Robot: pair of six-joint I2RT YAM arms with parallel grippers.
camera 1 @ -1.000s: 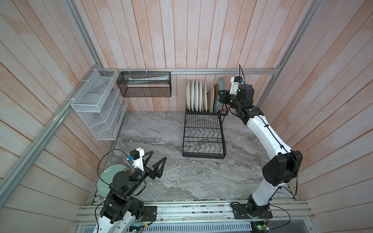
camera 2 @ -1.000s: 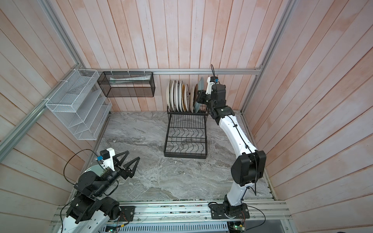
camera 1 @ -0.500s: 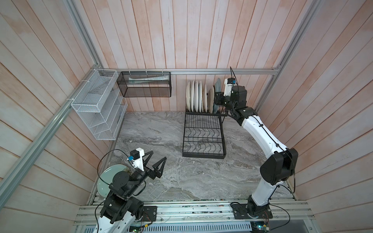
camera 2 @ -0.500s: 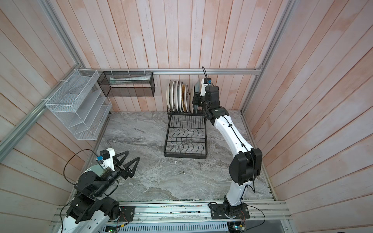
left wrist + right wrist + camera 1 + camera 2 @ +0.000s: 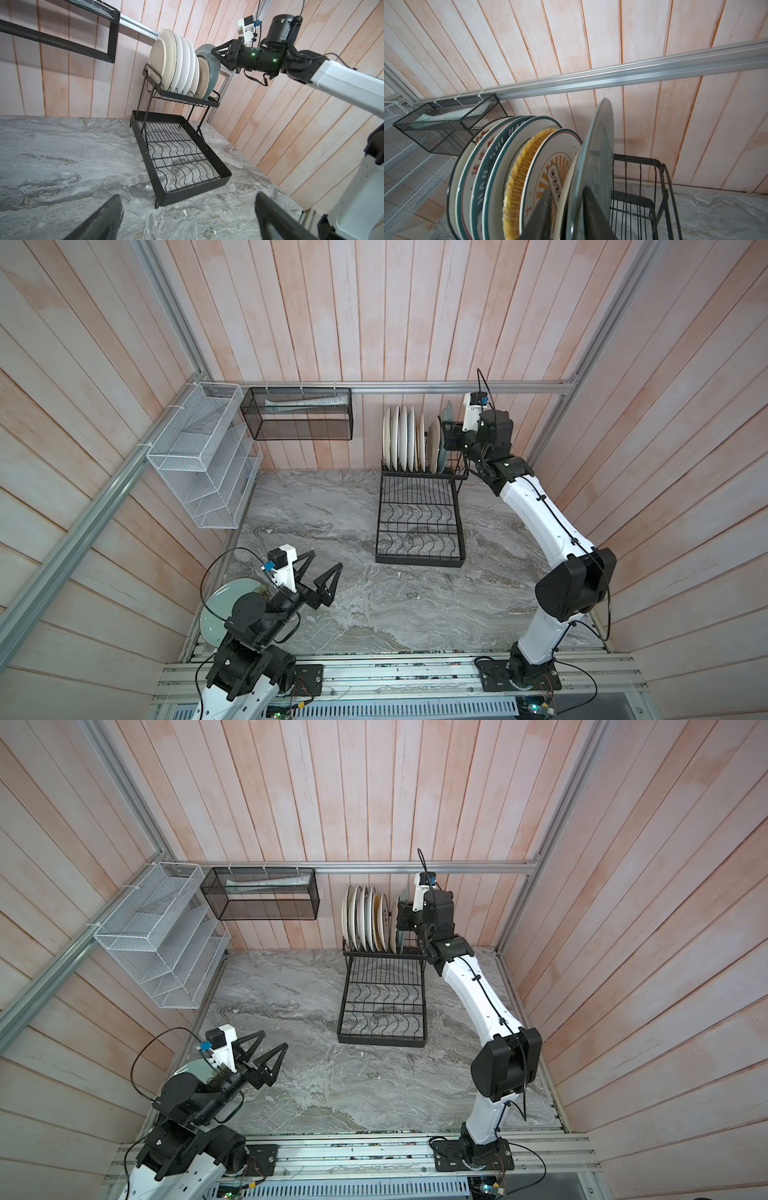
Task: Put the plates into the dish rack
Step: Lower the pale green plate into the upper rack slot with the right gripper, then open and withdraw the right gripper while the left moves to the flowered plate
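Step in hand, as I read it: seating the grey-blue plate [image 5: 600, 145] in the end slot of the dish rack [image 5: 419, 562], top tier [image 5: 182, 97].

- **R gripper** [image 5: 566, 193]: it's at that plate's rim, one finger each side. The wrist view hints at a sliver of gap on one side, but I can't tell if they pinch it or stand just off it.
- **Grey-blue plate:** on edge, lower rim down in the tier, looks tilted a bit vs. the rest of the row.
- **L gripper** [image 5: 325, 561]: fingers spread wide w/ nothing betw. them. It hangs over the table [image 5: 332, 510], well apart from the rack's front edge.

Next move, prob.: make sure the plate sits in its wires, then spread the R fingers fully & back straight off – no dragging the rim, or the row could tip. After that comes the pale green plate [image 5: 220, 605], flat on the table far from the rack, partly under the L arm. That one needs an edge grip & a long carry.

Containers:
- **Rack top tier:** a row of plates on edge, incl. lettered-rim ones [image 5: 494, 158], a woven yellow plate [image 5: 519, 170] & a sunburst plate [image 5: 550, 166], w/ grey-blue last.
- **Rack base** [image 5: 187, 191]: wavy wires only, no plates.
- **Black mesh basket** [image 5: 297, 423]: on the wall beside the rack's top tier. It holds smth pale & flat – can't tell what.
- **White mesh organizer** [image 5: 199, 472]: further from the rack; contents unclear.
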